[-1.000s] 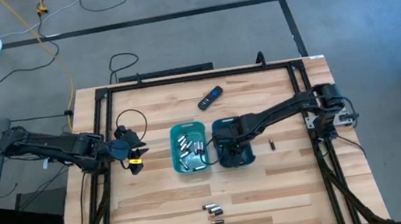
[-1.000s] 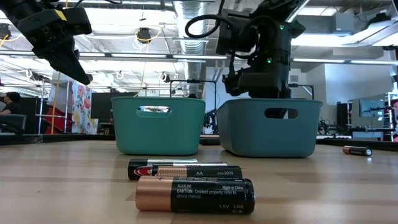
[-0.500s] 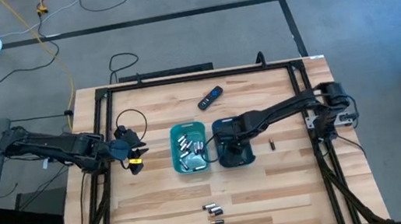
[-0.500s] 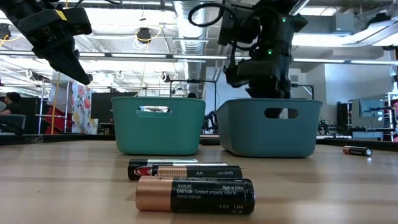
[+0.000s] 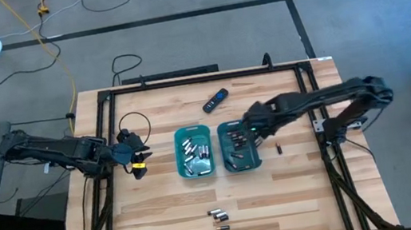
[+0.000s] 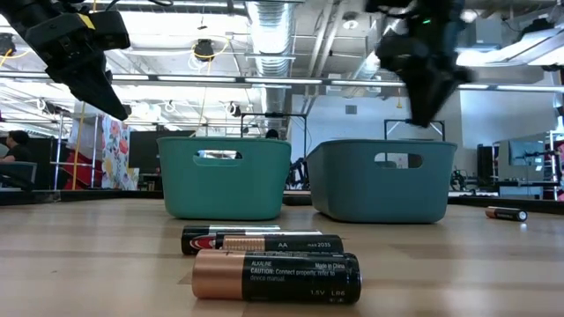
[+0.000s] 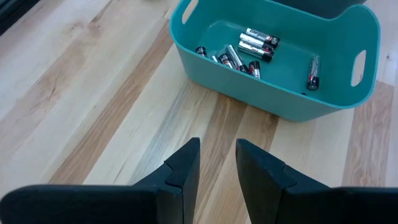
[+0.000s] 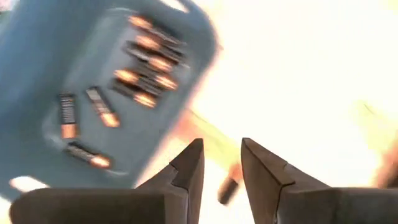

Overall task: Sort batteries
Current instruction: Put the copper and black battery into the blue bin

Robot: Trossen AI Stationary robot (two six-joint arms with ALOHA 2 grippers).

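One battery judged dropped: right gripper (image 5: 249, 127) lifted out of right tray (image 5: 242, 163), parted slightly, empty, swung toward three o'clock

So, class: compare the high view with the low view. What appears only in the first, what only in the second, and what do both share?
Only the high view shows inside the two teal trays: silvery batteries in the left tray and dark, coppery-ended batteries in the right tray. It also shows the black remote.

Only the low view shows the printing on the nearest battery, the tray handle slots and the room behind.

Both show the two trays, the loose batteries on the table and a single battery lying beside the right tray.
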